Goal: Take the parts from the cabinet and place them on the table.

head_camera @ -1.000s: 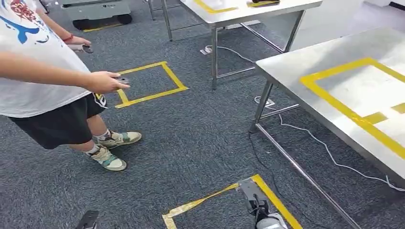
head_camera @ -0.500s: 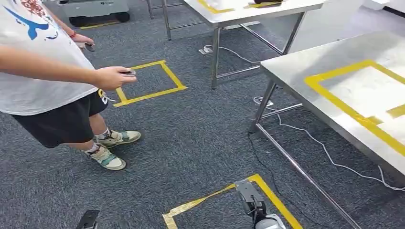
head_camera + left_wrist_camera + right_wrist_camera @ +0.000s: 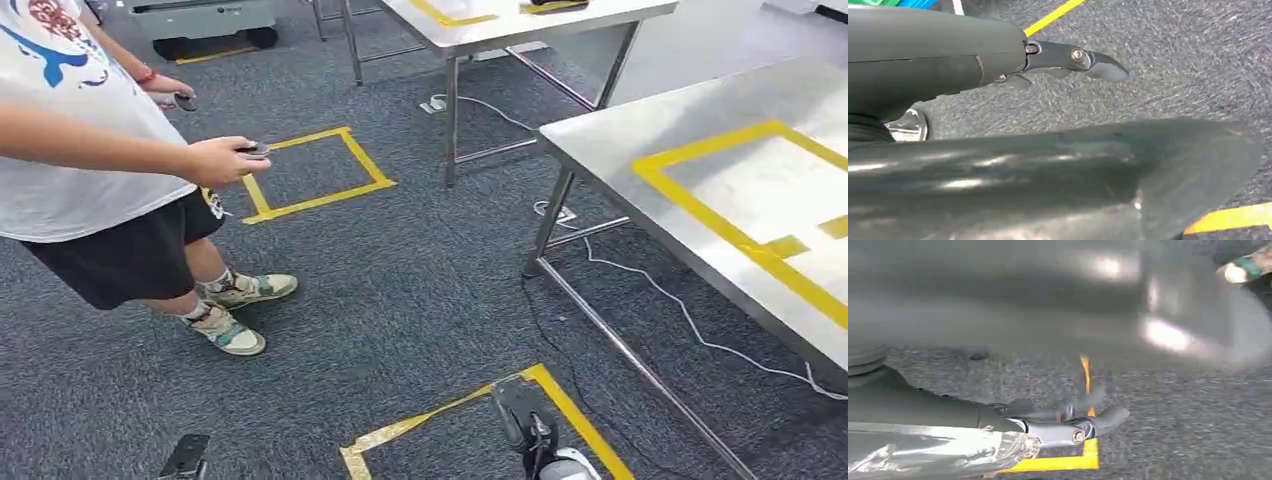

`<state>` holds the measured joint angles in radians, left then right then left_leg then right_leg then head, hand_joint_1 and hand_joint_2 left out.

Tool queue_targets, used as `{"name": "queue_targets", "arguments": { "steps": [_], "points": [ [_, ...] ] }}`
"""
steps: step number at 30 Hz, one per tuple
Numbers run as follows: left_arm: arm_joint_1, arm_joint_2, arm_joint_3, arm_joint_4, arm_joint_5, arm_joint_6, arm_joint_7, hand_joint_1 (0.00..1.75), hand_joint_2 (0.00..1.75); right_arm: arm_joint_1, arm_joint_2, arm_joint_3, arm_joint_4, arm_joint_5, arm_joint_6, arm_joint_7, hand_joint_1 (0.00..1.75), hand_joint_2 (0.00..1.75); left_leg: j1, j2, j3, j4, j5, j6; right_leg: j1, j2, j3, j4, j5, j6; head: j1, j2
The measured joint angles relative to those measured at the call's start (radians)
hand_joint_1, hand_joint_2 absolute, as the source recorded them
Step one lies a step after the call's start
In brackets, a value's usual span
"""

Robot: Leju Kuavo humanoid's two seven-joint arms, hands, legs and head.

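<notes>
**Walking stage, no part in hand**

The left hand (image 3: 1058, 60) and right hand (image 3: 1068, 427) hung over grey carpet, fingers loosely extended, holding nothing. The steel table (image 3: 640, 140) stood to the right; cabinet and parts were unseen. Next, probably, turn toward the cabinet.

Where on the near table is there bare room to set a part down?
The near table is bare all over: inside the yellow tape outline, and along the strip between the tape and the table's edge. The far table has dark items at its back. Nothing crowds the near one.
</notes>
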<state>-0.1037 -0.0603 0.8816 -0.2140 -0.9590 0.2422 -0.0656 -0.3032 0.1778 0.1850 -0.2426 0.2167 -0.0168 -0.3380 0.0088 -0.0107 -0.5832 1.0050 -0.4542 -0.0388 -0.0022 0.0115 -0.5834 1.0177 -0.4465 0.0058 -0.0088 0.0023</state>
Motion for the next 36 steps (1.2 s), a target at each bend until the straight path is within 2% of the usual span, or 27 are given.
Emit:
{"name": "queue_targets", "arguments": {
  "steps": [2, 3, 4, 5, 7, 8, 9, 10, 11, 14, 15, 16, 18, 19, 20, 21, 22, 24, 25, 27, 29, 30, 31, 32, 34, 35, 36],
  "points": [
    [0.000, -0.003, 0.000, 0.000, 0.000, -0.004, 0.000, 0.00, 0.00, -0.004, 0.000, -0.002, -0.001, -0.001, 0.005, -0.006, 0.00, 1.75, 0.002, 0.000, -0.052, 0.114, -0.067, -0.007, 0.000, -0.002, -0.001, 0.000, 0.000, -0.008, -0.004, 0.000],
    [0.001, -0.003, 0.000, 0.000, -0.001, -0.005, 0.000, 0.00, 0.00, -0.004, 0.000, -0.005, -0.001, -0.002, 0.008, -0.007, 0.00, 1.75, 0.001, 0.000, -0.102, 0.218, -0.111, -0.010, 0.000, -0.005, -0.002, 0.000, -0.001, -0.009, -0.004, 0.000],
    [0.003, -0.003, 0.000, 0.000, -0.002, -0.005, 0.000, 0.00, 0.00, -0.002, 0.000, -0.006, -0.001, -0.002, 0.011, -0.008, 0.00, 1.75, 0.001, 0.000, -0.135, 0.283, -0.129, -0.012, 0.001, -0.007, -0.002, 0.000, -0.001, -0.009, -0.005, 0.000],
    [0.005, -0.002, 0.001, 0.000, -0.003, -0.005, 0.000, 0.00, 0.00, -0.002, 0.000, -0.006, -0.001, -0.002, 0.018, -0.012, 0.00, 1.75, 0.001, 0.000, -0.146, 0.298, -0.121, -0.012, 0.001, -0.011, -0.002, 0.000, -0.001, -0.010, -0.004, 0.000],
    [0.005, -0.002, 0.002, 0.000, -0.003, -0.006, 0.000, 0.00, 0.00, -0.002, 0.000, -0.008, -0.001, -0.002, 0.026, -0.019, 0.00, 1.75, 0.003, 0.002, -0.108, 0.210, -0.052, -0.011, 0.000, -0.016, 0.000, 0.000, -0.002, -0.009, -0.006, 0.000],
    [0.004, -0.002, 0.002, 0.000, -0.003, -0.006, 0.000, 0.00, 0.00, -0.002, 0.001, -0.008, -0.002, 0.002, 0.027, -0.025, 0.00, 1.75, 0.003, 0.012, -0.059, 0.113, -0.004, -0.011, -0.002, -0.020, 0.002, 0.000, -0.003, -0.006, -0.005, 0.000],
    [0.003, -0.002, 0.002, 0.000, -0.003, -0.006, 0.000, 0.00, 0.00, -0.002, 0.001, -0.008, -0.003, 0.004, 0.028, -0.029, 0.00, 1.75, 0.004, 0.036, -0.015, 0.032, 0.025, -0.013, -0.001, -0.023, 0.004, 0.001, -0.006, -0.001, -0.006, 0.000],
    [0.000, -0.003, 0.002, 0.000, -0.003, -0.006, 0.000, 0.00, 0.00, -0.002, 0.001, -0.008, -0.004, 0.006, 0.028, -0.032, 0.00, 1.75, -0.003, 0.055, 0.002, -0.008, 0.016, -0.016, 0.009, -0.028, 0.002, 0.006, -0.009, 0.007, -0.009, 0.000],
    [-0.002, -0.004, 0.002, 0.000, -0.003, -0.008, 0.000, 0.00, 0.00, -0.002, 0.001, -0.008, -0.004, 0.007, 0.028, -0.033, 0.00, 1.75, 0.000, 0.040, -0.002, -0.010, 0.019, 0.003, 0.010, -0.031, 0.001, 0.005, -0.010, 0.012, -0.006, 0.000],
    [0.005, -0.005, 0.003, 0.000, -0.003, -0.010, -0.001, 0.00, 0.00, -0.001, 0.002, -0.008, -0.004, 0.006, 0.037, -0.039, 0.00, 1.75, -0.003, 0.025, -0.004, -0.013, 0.021, 0.022, 0.007, -0.049, 0.009, -0.002, -0.011, 0.023, -0.006, 0.000],
    [0.006, -0.006, 0.003, 0.000, -0.004, -0.011, -0.001, 0.00, 0.00, -0.001, 0.002, -0.009, -0.004, 0.005, 0.043, -0.042, 0.00, 1.75, 0.001, 0.020, -0.003, -0.014, 0.024, 0.029, 0.005, -0.041, 0.001, 0.009, -0.022, 0.031, -0.005, 0.000],
    [0.006, -0.007, 0.003, 0.000, -0.004, -0.011, -0.002, 0.00, 0.00, -0.001, 0.002, -0.009, -0.004, 0.004, 0.047, -0.045, 0.00, 1.75, 0.001, 0.015, -0.002, -0.014, 0.023, 0.036, 0.005, -0.030, -0.014, 0.044, -0.050, 0.034, -0.003, 0.000],
    [0.005, -0.006, 0.003, 0.000, -0.006, -0.014, -0.003, 0.00, 0.00, 0.002, 0.002, -0.011, -0.004, 0.000, 0.065, -0.051, 0.00, 1.75, -0.001, 0.002, -0.003, -0.014, 0.023, 0.041, 0.003, -0.019, -0.092, 0.216, -0.130, 0.036, -0.002, 0.000],
    [0.006, -0.006, 0.003, 0.000, -0.007, -0.018, -0.003, 0.00, 0.00, 0.006, 0.002, -0.012, -0.004, 0.000, 0.080, -0.056, 0.00, 1.75, -0.002, -0.004, -0.003, -0.014, 0.022, 0.042, 0.003, -0.017, -0.125, 0.284, -0.153, 0.036, -0.002, 0.000],
    [0.006, -0.006, 0.003, 0.000, -0.008, -0.021, -0.003, 0.00, 0.00, 0.009, 0.002, -0.012, -0.004, -0.001, 0.089, -0.059, 0.00, 1.75, -0.003, -0.011, -0.003, -0.013, 0.022, 0.042, 0.004, -0.016, -0.144, 0.317, -0.157, 0.035, -0.002, 0.000],
    [0.006, -0.006, 0.003, 0.000, -0.011, -0.022, -0.003, 0.00, 0.00, 0.011, 0.002, -0.013, -0.004, -0.002, 0.097, -0.061, 0.00, 1.75, -0.003, -0.020, -0.003, -0.013, 0.022, 0.042, 0.004, -0.015, -0.142, 0.304, -0.139, 0.033, -0.002, 0.000],
    [0.006, -0.007, 0.003, 0.000, -0.013, -0.023, -0.004, 0.00, 0.00, 0.011, 0.002, -0.013, -0.004, -0.002, 0.104, -0.063, 0.00, 1.75, -0.003, -0.027, -0.002, -0.013, 0.022, 0.042, 0.004, -0.014, -0.120, 0.255, -0.103, 0.030, -0.002, 0.000],
    [0.005, -0.009, 0.003, 0.000, -0.015, -0.023, -0.005, 0.00, 0.00, 0.008, 0.002, -0.013, -0.005, -0.002, 0.116, -0.070, 0.00, 1.75, -0.001, -0.048, 0.003, -0.012, 0.021, 0.039, 0.001, 0.009, -0.023, 0.061, -0.008, 0.024, -0.002, 0.000],
    [0.005, -0.009, 0.003, 0.000, -0.015, -0.023, -0.005, 0.00, 0.00, 0.008, 0.002, -0.013, -0.005, -0.002, 0.121, -0.070, 0.00, 1.75, 0.000, -0.053, 0.002, -0.013, 0.021, 0.035, -0.004, 0.051, 0.000, 0.019, -0.021, 0.024, -0.003, 0.000],
    [0.004, -0.008, 0.003, 0.000, -0.016, -0.025, -0.006, 0.00, 0.00, 0.010, 0.003, -0.013, -0.005, -0.001, 0.129, -0.073, 0.00, 1.75, 0.001, -0.065, -0.007, -0.012, 0.026, 0.021, 0.000, 0.048, 0.008, 0.007, -0.018, 0.024, -0.003, 0.000],
    [0.009, -0.008, 0.003, 0.000, -0.016, -0.026, -0.006, 0.00, 0.00, 0.009, 0.004, -0.013, -0.006, 0.000, 0.131, -0.074, 0.00, 1.75, 0.007, -0.077, -0.007, -0.019, 0.032, 0.006, 0.005, 0.039, 0.008, 0.008, -0.016, 0.013, -0.003, 0.000],
    [0.009, -0.006, 0.003, 0.000, -0.016, -0.026, -0.006, 0.00, 0.00, 0.008, 0.007, -0.013, -0.008, 0.000, 0.132, -0.074, 0.00, 1.75, 0.007, -0.074, -0.009, -0.016, 0.025, 0.001, -0.004, 0.029, 0.013, -0.004, -0.008, 0.002, -0.003, 0.000],
    [0.009, -0.010, 0.003, 0.000, -0.016, -0.026, -0.006, 0.00, 0.00, 0.007, 0.007, -0.013, -0.010, 0.000, 0.132, -0.076, 0.00, 1.75, 0.003, -0.036, -0.016, 0.005, 0.010, -0.003, -0.002, 0.021, 0.016, -0.008, -0.007, -0.002, -0.008, 0.000],
    [0.005, -0.010, 0.003, 0.000, -0.016, -0.026, -0.006, 0.00, 0.00, 0.006, 0.008, -0.013, -0.010, 0.000, 0.132, -0.076, 0.00, 1.75, 0.003, -0.017, -0.046, 0.063, -0.027, -0.007, 0.000, 0.011, 0.017, -0.009, -0.008, -0.009, -0.013, 0.000],
    [0.001, -0.010, 0.003, 0.000, -0.016, -0.026, -0.006, 0.00, 0.00, 0.010, 0.008, -0.013, -0.010, 0.000, 0.133, -0.076, 0.00, 1.75, 0.003, -0.006, -0.127, 0.228, -0.100, -0.014, 0.002, -0.011, 0.015, -0.009, -0.009, -0.011, -0.012, 0.000],
    [0.003, -0.010, 0.003, 0.000, -0.016, -0.026, -0.006, 0.00, 0.00, 0.011, 0.008, -0.013, -0.010, -0.001, 0.135, -0.076, 0.00, 1.75, 0.003, -0.005, -0.156, 0.285, -0.115, -0.015, 0.002, -0.021, 0.014, -0.009, -0.009, -0.011, -0.011, 0.000],
    [0.005, -0.010, 0.003, 0.000, -0.018, -0.027, -0.006, 0.00, 0.00, 0.012, 0.008, -0.014, -0.010, -0.001, 0.142, -0.076, 0.00, 1.75, 0.003, -0.004, -0.161, 0.293, -0.104, -0.016, 0.002, -0.029, 0.015, -0.009, -0.009, -0.011, -0.012, 0.000]
  ]
}}
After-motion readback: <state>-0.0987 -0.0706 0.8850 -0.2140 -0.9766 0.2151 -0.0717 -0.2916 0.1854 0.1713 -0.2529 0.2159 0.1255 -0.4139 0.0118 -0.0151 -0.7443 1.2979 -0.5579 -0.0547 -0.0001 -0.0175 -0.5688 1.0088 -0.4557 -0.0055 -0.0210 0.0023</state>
